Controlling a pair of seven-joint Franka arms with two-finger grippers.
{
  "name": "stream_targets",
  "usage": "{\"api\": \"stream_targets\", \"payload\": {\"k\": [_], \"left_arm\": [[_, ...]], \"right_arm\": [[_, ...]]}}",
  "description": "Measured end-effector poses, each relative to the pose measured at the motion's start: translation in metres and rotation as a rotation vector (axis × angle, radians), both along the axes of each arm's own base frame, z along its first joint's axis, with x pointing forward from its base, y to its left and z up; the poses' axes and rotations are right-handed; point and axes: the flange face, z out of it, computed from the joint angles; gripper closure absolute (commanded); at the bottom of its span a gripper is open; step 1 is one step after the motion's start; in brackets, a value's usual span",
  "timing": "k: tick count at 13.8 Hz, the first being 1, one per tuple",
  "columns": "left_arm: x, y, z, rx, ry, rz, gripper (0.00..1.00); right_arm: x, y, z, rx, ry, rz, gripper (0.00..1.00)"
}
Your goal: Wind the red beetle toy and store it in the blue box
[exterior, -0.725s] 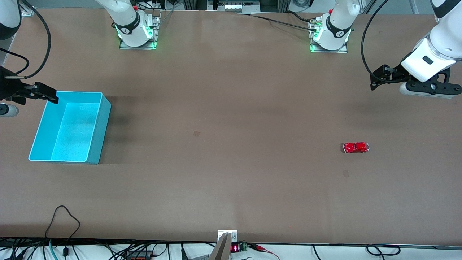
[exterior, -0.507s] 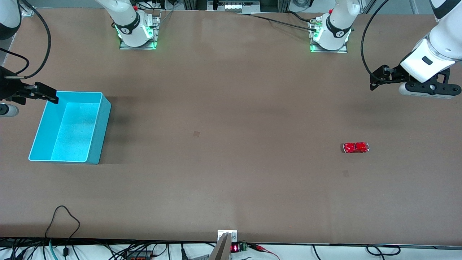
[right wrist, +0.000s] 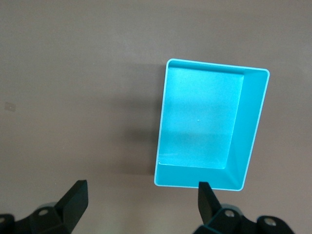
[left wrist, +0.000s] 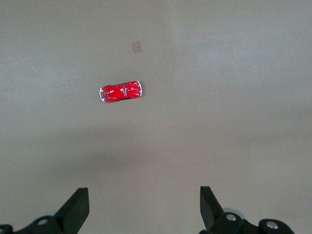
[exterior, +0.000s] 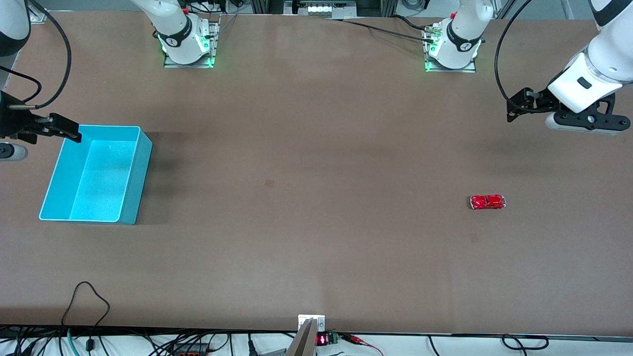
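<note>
The red beetle toy (exterior: 487,201) stands on the brown table toward the left arm's end, and it shows in the left wrist view (left wrist: 121,91). The blue box (exterior: 99,173) stands empty toward the right arm's end, and it shows in the right wrist view (right wrist: 200,117). My left gripper (exterior: 586,121) hangs high over bare table, well apart from the toy; its jaws (left wrist: 144,192) are wide open and empty. My right gripper (exterior: 7,136) hangs high beside the box's corner farthest from the front camera; its jaws (right wrist: 141,186) are wide open and empty.
The two arm bases (exterior: 188,44) (exterior: 452,49) stand along the table's edge farthest from the front camera. A small metal bracket (exterior: 311,322) and loose cables (exterior: 86,296) lie at the edge nearest the front camera. Small dark marks (exterior: 269,183) dot the tabletop.
Both arms have shifted only by a few pixels. The toy and the box have not moved.
</note>
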Motion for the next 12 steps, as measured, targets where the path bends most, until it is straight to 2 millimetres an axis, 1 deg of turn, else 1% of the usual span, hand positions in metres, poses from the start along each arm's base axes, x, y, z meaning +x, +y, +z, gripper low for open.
{"api": "stream_targets", "payload": {"k": [1, 2, 4, 5, 6, 8, 10, 12], "left_arm": [[-0.002, 0.000, -0.002, 0.002, 0.023, 0.001, 0.00], [-0.006, 0.001, -0.005, 0.004, 0.055, 0.001, 0.00], [-0.018, -0.002, -0.016, 0.013, 0.176, -0.006, 0.00], [-0.023, -0.004, -0.023, 0.017, 0.236, -0.012, 0.00], [-0.028, -0.006, -0.029, 0.021, 0.293, -0.020, 0.00], [-0.029, -0.009, -0.039, 0.018, 0.349, -0.053, 0.00], [-0.027, -0.007, -0.043, -0.017, 0.358, -0.197, 0.00], [-0.019, 0.001, -0.047, -0.034, 0.339, -0.405, 0.00]], "right_arm": [[0.002, 0.003, -0.008, 0.000, 0.015, 0.006, 0.00], [0.005, 0.006, -0.020, 0.000, 0.036, 0.012, 0.00], [0.014, 0.012, -0.047, -0.001, 0.082, 0.035, 0.00], [0.017, 0.015, -0.057, -0.001, 0.100, 0.046, 0.00], [0.018, 0.016, -0.062, -0.001, 0.113, 0.050, 0.00], [0.019, 0.014, -0.068, -0.001, 0.130, 0.051, 0.00], [0.018, 0.013, -0.072, -0.001, 0.145, 0.053, 0.00], [0.018, 0.013, -0.078, 0.000, 0.163, 0.054, 0.00]]}}
